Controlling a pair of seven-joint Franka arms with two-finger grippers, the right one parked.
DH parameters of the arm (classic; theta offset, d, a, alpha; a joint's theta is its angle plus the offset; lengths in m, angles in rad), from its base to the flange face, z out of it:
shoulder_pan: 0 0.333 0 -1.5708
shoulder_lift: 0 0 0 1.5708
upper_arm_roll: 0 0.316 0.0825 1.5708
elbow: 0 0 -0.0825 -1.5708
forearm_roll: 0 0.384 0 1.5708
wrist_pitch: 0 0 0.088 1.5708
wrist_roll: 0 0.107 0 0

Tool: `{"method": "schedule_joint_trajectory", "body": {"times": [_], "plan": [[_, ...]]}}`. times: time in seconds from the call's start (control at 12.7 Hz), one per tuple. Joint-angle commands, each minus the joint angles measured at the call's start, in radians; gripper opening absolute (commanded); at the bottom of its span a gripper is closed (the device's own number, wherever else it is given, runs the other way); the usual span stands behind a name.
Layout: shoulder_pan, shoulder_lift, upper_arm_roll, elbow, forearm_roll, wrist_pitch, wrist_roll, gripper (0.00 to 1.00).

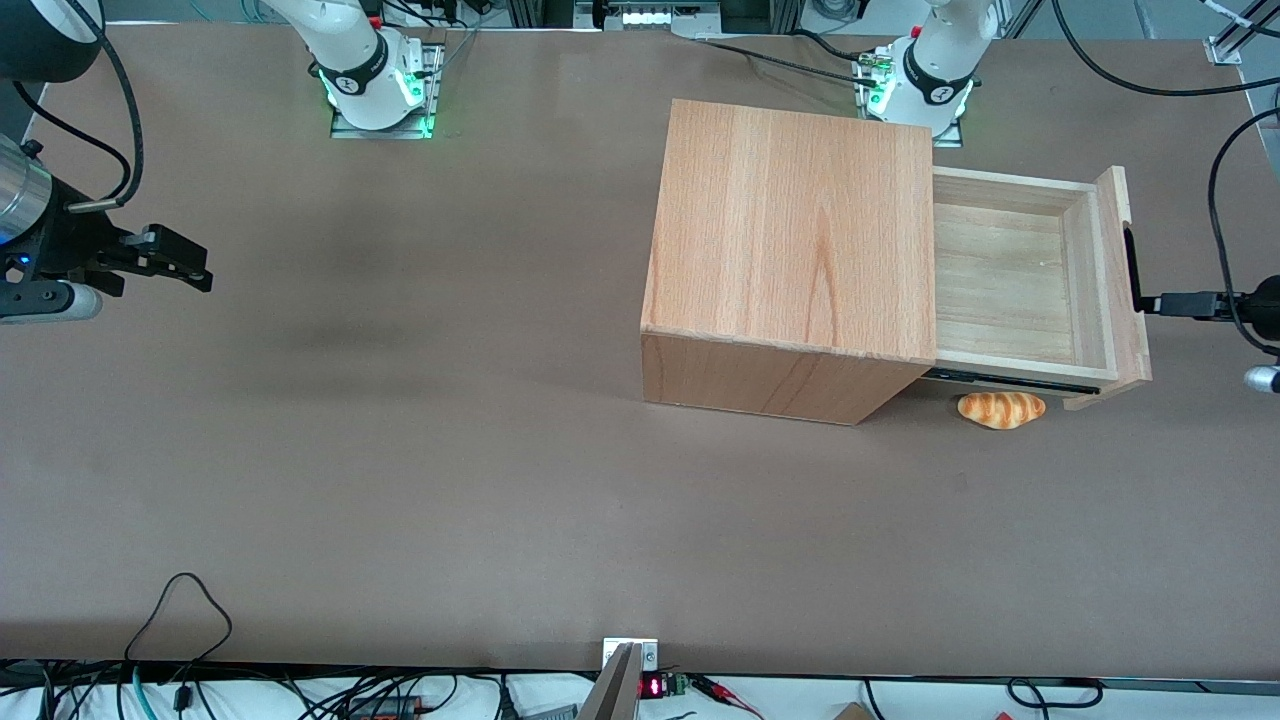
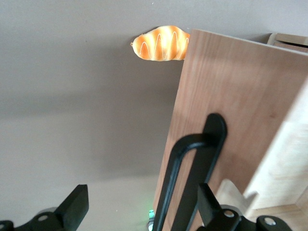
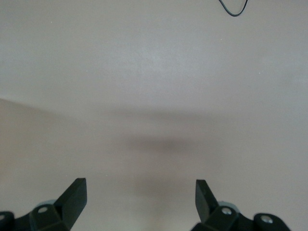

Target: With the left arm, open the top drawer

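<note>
At the working arm's end of the worktop (image 1: 400,480), the top drawer (image 1: 1010,275) stands pulled well out of the wooden cabinet (image 1: 790,250), its pale plank bottom bare and open to view. The front panel (image 1: 1118,270) faces away from the cabinet, and the long black bar handle (image 1: 1131,270) runs along its outer face, where the left arm (image 1: 1215,303) comes in mostly from above.

The gripper (image 1: 1150,303) sits right at the handle, near the end of the bar that lies nearer the front camera. In the left wrist view the jaws are spread wide: one finger (image 2: 74,209) hangs over the bare worktop, apart from everything, and the other (image 2: 211,204) is close against the handle (image 2: 192,183) on the panel (image 2: 231,110). They clamp nothing; the bar lies between the fingers but is not pinched. Judging from that, the pull looks done or nearly so, and the wide-open jaws fit a release more than a grasp.

A small toy croissant (image 1: 1001,409) lies on the worktop just beside the cabinet's lower corner, beneath the drawer's near side rail, clear of the drawer's travel.
</note>
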Motion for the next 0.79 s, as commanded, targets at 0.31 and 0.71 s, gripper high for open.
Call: {"method": "schedule_joint_trajectory", "body": {"times": [0.31, 0.71], "plan": [[-0.040, -0.089, -0.010, 0.112, 0.004, -0.133, -0.067, 1.00], [-0.193, -0.226, -0.056, 0.115, 0.020, -0.218, -0.294, 1.00]]}}
